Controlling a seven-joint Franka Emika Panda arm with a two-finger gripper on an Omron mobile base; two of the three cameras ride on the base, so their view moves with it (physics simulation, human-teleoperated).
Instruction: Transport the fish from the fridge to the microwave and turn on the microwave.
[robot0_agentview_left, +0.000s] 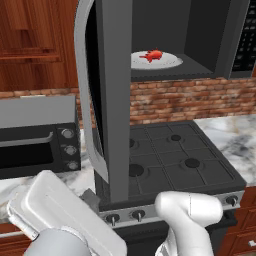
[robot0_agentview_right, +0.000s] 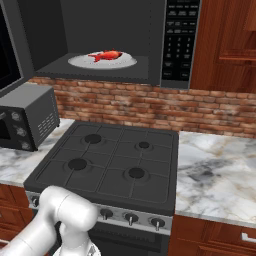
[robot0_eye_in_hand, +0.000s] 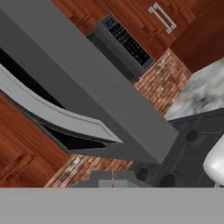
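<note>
The small red-orange fish (robot0_agentview_left: 153, 55) (robot0_agentview_right: 107, 55) lies on the white round plate (robot0_agentview_left: 170, 62) (robot0_agentview_right: 80, 61) inside the open microwave (robot0_agentview_left: 200, 30) (robot0_agentview_right: 177, 40). The microwave's door (robot0_agentview_left: 114, 100) (robot0_eye_in_hand: 87, 87) stands swung out over the stove, its silver curved handle (robot0_agentview_left: 82, 90) (robot0_eye_in_hand: 57, 116) facing left. My gripper (robot0_agentview_left: 91, 198) (robot0_eye_in_hand: 112, 180) is shut and holds nothing. It sits low, just below the door's bottom corner, in front of the stove. The fridge is out of view.
A black stove (robot0_agentview_left: 170, 160) (robot0_agentview_right: 110, 165) with several burners lies under the microwave. A smaller black countertop oven (robot0_agentview_left: 35, 145) (robot0_agentview_right: 25, 120) stands on the marble counter to the left. More marble counter (robot0_agentview_right: 215, 170) runs to the right, with a brick wall behind.
</note>
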